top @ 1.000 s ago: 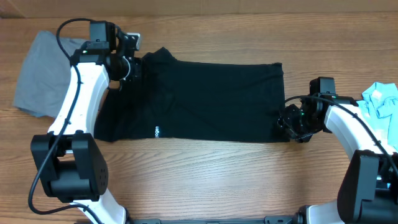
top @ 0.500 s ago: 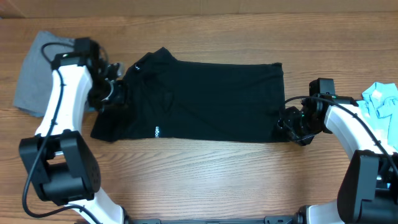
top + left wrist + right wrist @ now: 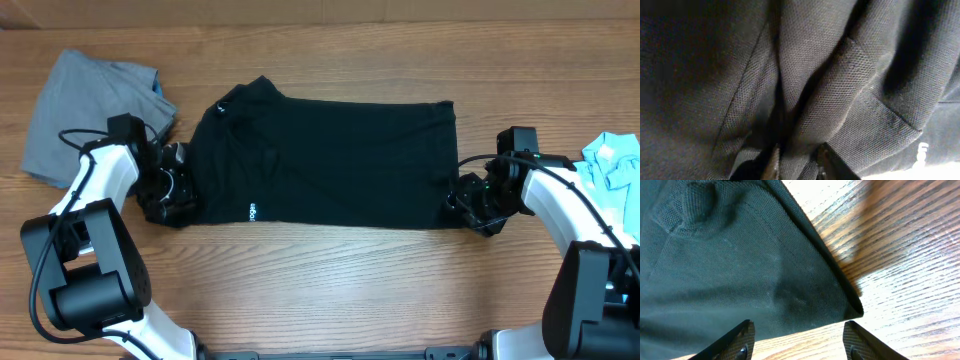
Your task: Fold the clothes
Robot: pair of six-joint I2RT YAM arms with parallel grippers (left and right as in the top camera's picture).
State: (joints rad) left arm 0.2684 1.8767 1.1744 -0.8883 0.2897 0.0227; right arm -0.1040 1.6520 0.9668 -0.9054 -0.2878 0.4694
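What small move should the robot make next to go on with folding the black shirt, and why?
Probably close the right end effector on the corner of the black shirt. Its fingers stand open with that corner about between them, while the left end effector pinches a fold at the shirt's other end.

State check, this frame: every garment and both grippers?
black shirt: spread flat, near-left corner bunched
grey garment: neatly folded, untouched
light-blue garment: crumpled, partly out of frame
left gripper: shut on black shirt
right gripper: open, over black shirt's near-right corner
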